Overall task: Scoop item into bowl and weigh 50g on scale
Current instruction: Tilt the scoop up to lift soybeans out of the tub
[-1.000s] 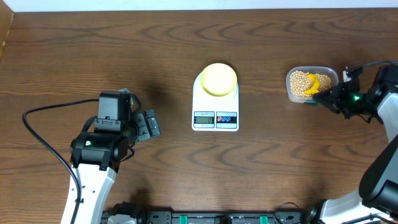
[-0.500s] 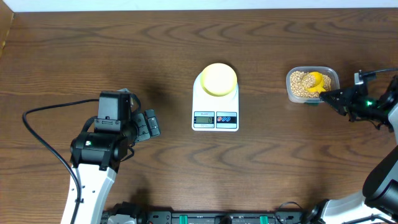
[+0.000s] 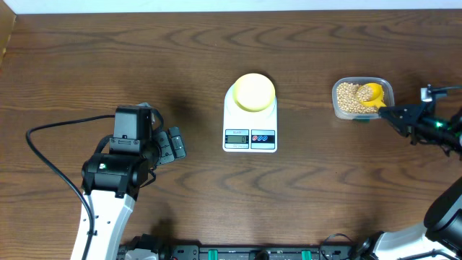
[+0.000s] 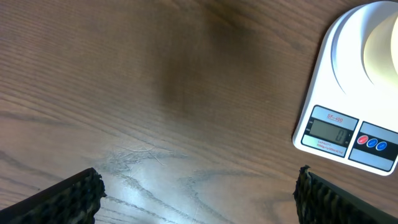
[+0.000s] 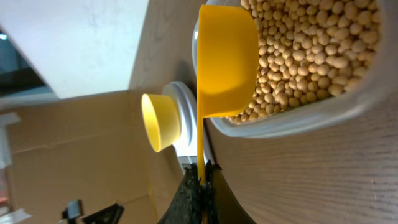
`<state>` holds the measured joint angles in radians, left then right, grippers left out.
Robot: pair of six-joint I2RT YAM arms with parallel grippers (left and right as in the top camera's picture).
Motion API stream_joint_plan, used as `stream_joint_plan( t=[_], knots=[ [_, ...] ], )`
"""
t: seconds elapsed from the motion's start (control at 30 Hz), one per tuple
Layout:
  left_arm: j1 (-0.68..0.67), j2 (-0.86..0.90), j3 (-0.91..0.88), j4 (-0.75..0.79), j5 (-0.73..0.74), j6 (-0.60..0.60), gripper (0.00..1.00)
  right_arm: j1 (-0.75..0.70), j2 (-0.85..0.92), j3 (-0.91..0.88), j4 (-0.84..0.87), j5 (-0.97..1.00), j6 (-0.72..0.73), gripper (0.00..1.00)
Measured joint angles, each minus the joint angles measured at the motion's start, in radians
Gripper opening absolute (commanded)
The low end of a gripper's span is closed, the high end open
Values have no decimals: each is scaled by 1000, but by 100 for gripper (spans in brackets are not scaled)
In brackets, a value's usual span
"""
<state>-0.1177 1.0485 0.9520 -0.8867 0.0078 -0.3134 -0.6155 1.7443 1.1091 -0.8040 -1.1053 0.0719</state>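
Beans, small, round and tan, fill the clear rectangular plastic tub at the right of the overhead frame. The head of the bright yellow plastic scoop is held above them. The right claw is closed tight on the thin handle of the scoop, just outside the tub wall. From the claw, the handle runs toward the upper left. I cannot tell if the scoop carries beans.

The small pale yellow bowl stands on the flat white kitchen scale in the centre, well apart from the tub and to its left. I judge that the scoop must travel leftward, and the right arm is the nearer one. The left claw hangs wide and empty over the brown wooden counter at the lower left.
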Motion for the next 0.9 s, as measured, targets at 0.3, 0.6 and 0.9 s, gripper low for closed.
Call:
stream_joint_plan(
  t=[0.3,0.6,0.9],
  knots=[
    [0,0,0,0,0,0,100,-24,0,0,-42,-41,-41,1],
    [0,0,0,0,0,0,100,-54,0,0,-63,-84,-65,1],
    [0,0,0,0,0,0,100,-80,0,0,-151,-139,-151,1]
  ],
)
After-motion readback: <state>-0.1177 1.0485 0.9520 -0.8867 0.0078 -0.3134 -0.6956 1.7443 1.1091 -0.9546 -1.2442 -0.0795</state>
